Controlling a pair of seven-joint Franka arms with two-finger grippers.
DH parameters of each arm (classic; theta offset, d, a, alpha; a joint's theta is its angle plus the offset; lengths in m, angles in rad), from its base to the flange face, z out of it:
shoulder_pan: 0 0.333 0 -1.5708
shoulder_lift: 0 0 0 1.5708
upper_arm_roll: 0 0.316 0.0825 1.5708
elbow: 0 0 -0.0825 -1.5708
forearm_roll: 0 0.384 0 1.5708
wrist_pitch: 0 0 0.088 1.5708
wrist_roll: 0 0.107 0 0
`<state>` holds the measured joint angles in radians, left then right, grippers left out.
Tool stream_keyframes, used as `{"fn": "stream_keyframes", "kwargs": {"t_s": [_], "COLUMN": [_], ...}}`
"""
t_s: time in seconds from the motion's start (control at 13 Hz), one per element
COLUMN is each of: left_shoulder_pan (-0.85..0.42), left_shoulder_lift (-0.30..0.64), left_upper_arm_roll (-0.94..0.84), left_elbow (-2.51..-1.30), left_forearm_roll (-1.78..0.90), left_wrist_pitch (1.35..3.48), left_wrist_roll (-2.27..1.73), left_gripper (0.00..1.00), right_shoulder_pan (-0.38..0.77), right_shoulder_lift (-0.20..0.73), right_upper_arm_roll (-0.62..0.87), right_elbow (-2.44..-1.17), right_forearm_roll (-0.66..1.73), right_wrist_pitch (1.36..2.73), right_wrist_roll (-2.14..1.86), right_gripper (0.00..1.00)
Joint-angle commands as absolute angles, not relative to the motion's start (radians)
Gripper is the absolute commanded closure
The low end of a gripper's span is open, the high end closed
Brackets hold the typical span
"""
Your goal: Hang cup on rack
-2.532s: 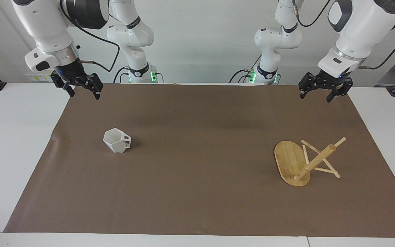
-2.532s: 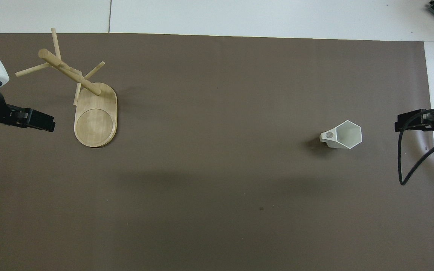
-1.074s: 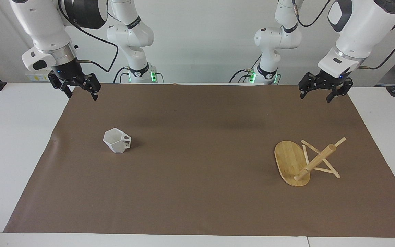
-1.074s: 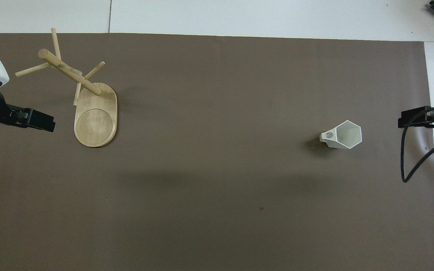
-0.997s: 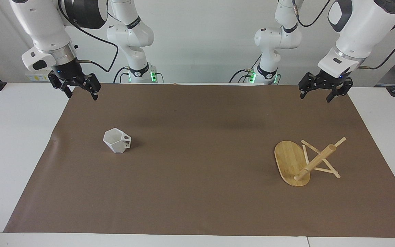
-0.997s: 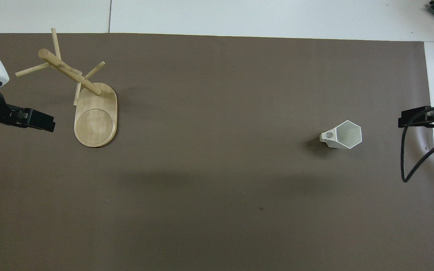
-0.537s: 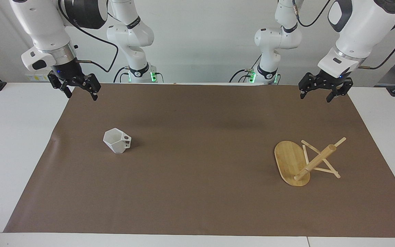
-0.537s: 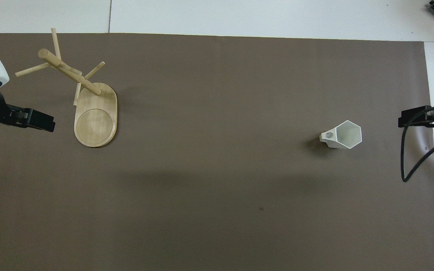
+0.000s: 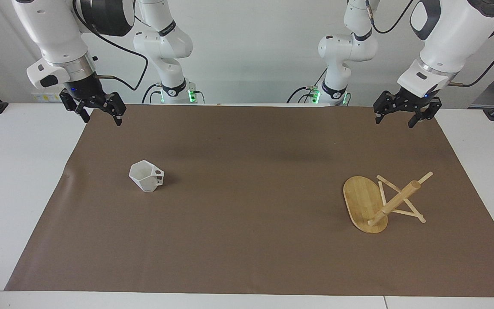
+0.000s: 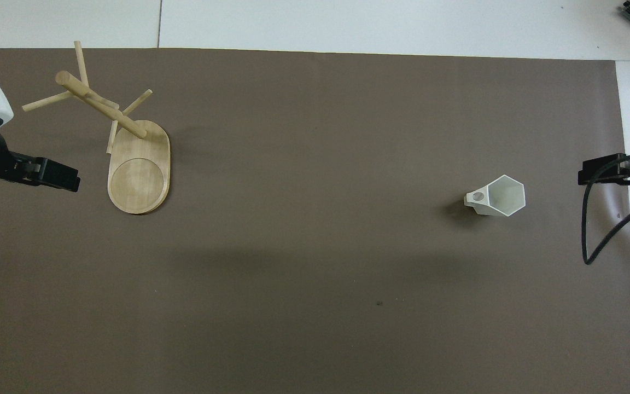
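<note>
The cup, white and faceted, stands on the brown mat toward the right arm's end, its handle turned toward the left arm's end. The rack, pale bamboo with thin pegs, rests on its oval base toward the left arm's end. My right gripper hangs open and empty over the mat's edge at the right arm's end, well apart from the cup. My left gripper hangs open and empty over the mat's left side, apart from the rack.
The brown mat covers most of the white table. A black cable loops down from the right arm over the mat's edge. Both arm bases stand at the robots' end.
Since the earliest frames my right gripper has shifted a little toward its end of the table. Over the last second nothing moves; the left arm, cup and rack stay put.
</note>
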<state>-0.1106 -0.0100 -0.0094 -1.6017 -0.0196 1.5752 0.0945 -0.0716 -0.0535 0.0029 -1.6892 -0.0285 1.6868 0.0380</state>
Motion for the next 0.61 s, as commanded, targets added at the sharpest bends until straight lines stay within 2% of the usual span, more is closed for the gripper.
{"fn": "stream_keyframes", "kwargs": {"t_s": [0.0,0.31,0.54], "left_shoulder_pan": [-0.101,-0.101,-0.101], "left_shoulder_lift": [-0.028,-0.028,-0.028], "left_upper_arm_roll": [-0.012,-0.012,-0.012], "left_elbow": [-1.614,-1.614,-1.614], "left_forearm_roll": [-0.034,-0.034,-0.034], "left_wrist_pitch": [1.565,1.565,1.565], "left_wrist_roll": [0.103,0.103,0.103], "left_gripper": [0.00,0.00,0.00], "right_shoulder_pan": [-0.072,-0.072,-0.071], "right_shoulder_lift": [-0.069,-0.069,-0.069], "right_upper_arm_roll": [-0.002,-0.002,0.002], "right_elbow": [-1.710,-1.712,-1.720], "right_forearm_roll": [-0.025,-0.025,-0.023], "right_wrist_pitch": [1.707,1.710,1.766], "right_wrist_roll": [0.012,0.012,0.012], "right_gripper": [0.00,0.00,0.00]}}
